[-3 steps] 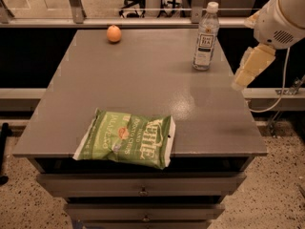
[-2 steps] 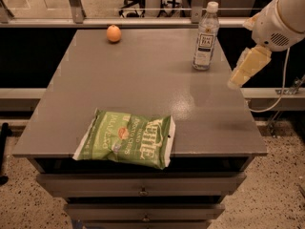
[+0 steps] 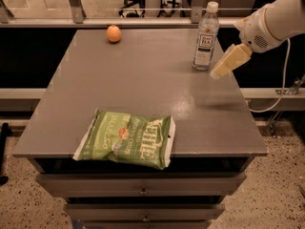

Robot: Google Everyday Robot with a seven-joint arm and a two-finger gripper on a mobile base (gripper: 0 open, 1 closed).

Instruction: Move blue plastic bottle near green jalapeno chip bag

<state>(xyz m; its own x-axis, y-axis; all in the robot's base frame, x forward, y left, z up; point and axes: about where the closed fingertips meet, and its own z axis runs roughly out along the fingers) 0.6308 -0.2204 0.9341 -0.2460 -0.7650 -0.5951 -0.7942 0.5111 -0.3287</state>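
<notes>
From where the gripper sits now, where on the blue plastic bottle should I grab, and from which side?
I'd take the blue plastic bottle around its labelled mid-body, coming in level from the view's right, where the gripper hovers just beside it. It stands upright on the table, round and slim, with nothing between the two; the narrow cap likely offers less hold.

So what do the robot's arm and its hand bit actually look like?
The arm is smooth, white and rounded, like a fat tube, with a thin white cable hanging under it. Its gripper, over the table beside the bottle, is a pale cream, flat wedge.
</notes>
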